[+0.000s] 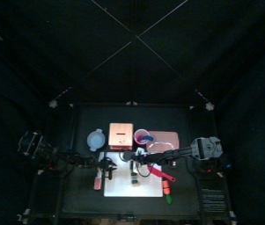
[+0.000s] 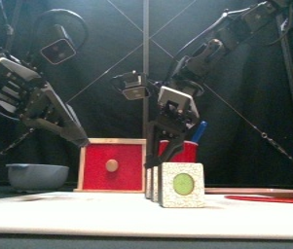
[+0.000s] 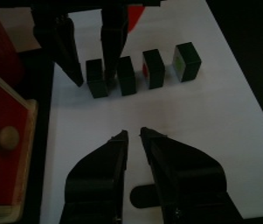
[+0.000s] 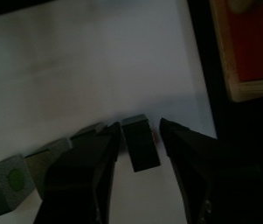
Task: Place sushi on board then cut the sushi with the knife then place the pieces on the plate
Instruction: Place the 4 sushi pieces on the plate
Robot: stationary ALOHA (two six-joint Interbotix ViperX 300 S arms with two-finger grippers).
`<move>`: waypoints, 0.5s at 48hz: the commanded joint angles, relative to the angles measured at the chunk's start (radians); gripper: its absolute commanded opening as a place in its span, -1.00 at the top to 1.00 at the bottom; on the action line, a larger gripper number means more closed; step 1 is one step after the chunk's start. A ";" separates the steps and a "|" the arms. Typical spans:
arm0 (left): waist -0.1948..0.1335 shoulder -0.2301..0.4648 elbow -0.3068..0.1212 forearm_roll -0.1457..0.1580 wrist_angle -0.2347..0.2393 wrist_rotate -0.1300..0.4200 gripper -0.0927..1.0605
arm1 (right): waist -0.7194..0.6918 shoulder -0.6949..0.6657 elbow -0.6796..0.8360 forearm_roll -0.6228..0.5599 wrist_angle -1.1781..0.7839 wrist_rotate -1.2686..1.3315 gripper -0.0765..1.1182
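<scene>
Several dark green sushi pieces (image 3: 141,72) stand apart in a row on the white cutting board (image 3: 215,131). From the front the nearest piece (image 2: 181,185) shows a green centre. My right gripper (image 4: 140,131) is open, its jaws down on either side of the end piece (image 4: 141,147); the left wrist view shows the same right gripper (image 3: 89,66) at that end piece (image 3: 100,78). My left gripper (image 3: 134,136) hovers over the board short of the row, jaws nearly together and holding nothing. The pink tray (image 2: 269,198) lies to the right.
Behind the board stand the wooden box with its red drawer front (image 2: 112,165), a red cup (image 2: 179,150) holding a blue knife (image 2: 197,129), and the blue-grey bowl (image 2: 38,175) at the left. A red knife (image 1: 98,181) lies on the right side of the board.
</scene>
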State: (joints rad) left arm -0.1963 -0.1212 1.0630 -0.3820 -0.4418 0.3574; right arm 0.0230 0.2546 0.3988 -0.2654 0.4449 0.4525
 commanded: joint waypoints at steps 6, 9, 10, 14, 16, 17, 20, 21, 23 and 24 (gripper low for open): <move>0.003 -0.005 -0.014 -0.002 -0.005 -0.003 -0.25 | 0.000 -0.043 -0.017 0.002 0.006 0.008 -0.02; 0.003 -0.005 -0.014 -0.002 -0.005 -0.003 -0.25 | -0.003 -0.066 -0.015 -0.002 0.011 0.008 -0.02; 0.003 -0.006 -0.015 -0.002 -0.005 -0.003 -0.25 | -0.005 -0.074 -0.014 -0.003 0.011 0.008 -0.03; 0.003 -0.005 -0.015 -0.002 -0.005 -0.003 -0.25 | -0.006 -0.107 -0.011 -0.005 0.017 0.009 -0.03; 0.003 -0.006 -0.015 -0.002 -0.005 -0.003 -0.25 | -0.006 -0.129 -0.006 -0.006 0.023 0.011 -0.03; 0.003 -0.005 -0.015 -0.002 -0.005 -0.003 -0.25 | -0.006 -0.135 -0.005 -0.006 0.026 0.011 -0.03; 0.003 -0.006 -0.015 -0.002 -0.005 -0.003 -0.25 | -0.006 -0.167 0.003 -0.008 0.051 0.011 -0.03; 0.003 -0.005 -0.017 -0.002 -0.005 -0.003 -0.25 | -0.005 -0.176 0.006 -0.008 0.060 0.011 -0.03; 0.003 -0.006 -0.017 -0.002 -0.005 -0.003 -0.25 | -0.006 -0.196 0.012 -0.008 0.081 0.012 -0.03; 0.003 -0.005 -0.015 -0.002 -0.005 -0.003 -0.25 | -0.006 -0.206 0.017 -0.008 0.092 0.012 -0.03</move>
State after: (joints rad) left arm -0.1963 -0.1212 1.0630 -0.3835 -0.4418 0.3559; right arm 0.0215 0.1243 0.4172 -0.2715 0.5108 0.4648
